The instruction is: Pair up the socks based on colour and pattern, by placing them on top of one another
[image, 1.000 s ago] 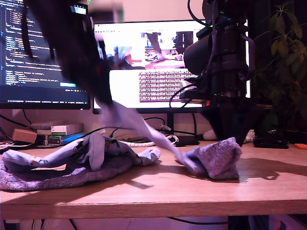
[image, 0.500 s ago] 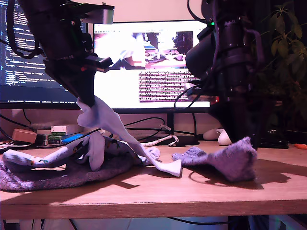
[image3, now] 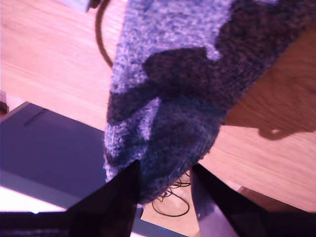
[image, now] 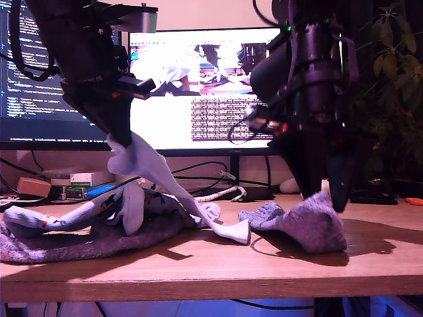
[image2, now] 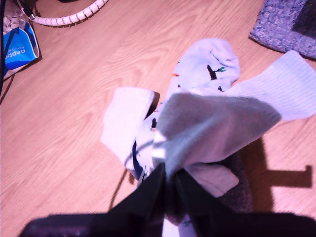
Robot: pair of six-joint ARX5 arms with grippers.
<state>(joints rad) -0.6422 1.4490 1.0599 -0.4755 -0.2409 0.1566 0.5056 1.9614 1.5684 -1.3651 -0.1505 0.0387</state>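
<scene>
Both grippers are busy. On the exterior view's right my second gripper (image3: 160,190) has its jaws around one end of a fuzzy grey-lavender sock (image: 301,221), the knit bunched between the dark fingers; they look a bit apart, so how firmly it pinches I can't say. Most of that sock rests on the wooden desk (image: 218,264), well apart from the pile, probably so it can be matched up on its own.

On the exterior view's left my first gripper (image2: 168,180) is clamped on a plain white sock (image: 168,178), holding it up so it hangs in a long slant with the toe end touching the desk just beside the grey sock. Lifting it like that peels it off the heap, I guess.

Under it sits the heap: a second grey-lavender sock (image: 73,241) flat at the bottom, a light blue sock with small printed figures (image: 59,214) draped over it, and another white sock (image2: 126,121) tucked in beside.

So 0 pairs are stacked yet as far as I can see.
</scene>
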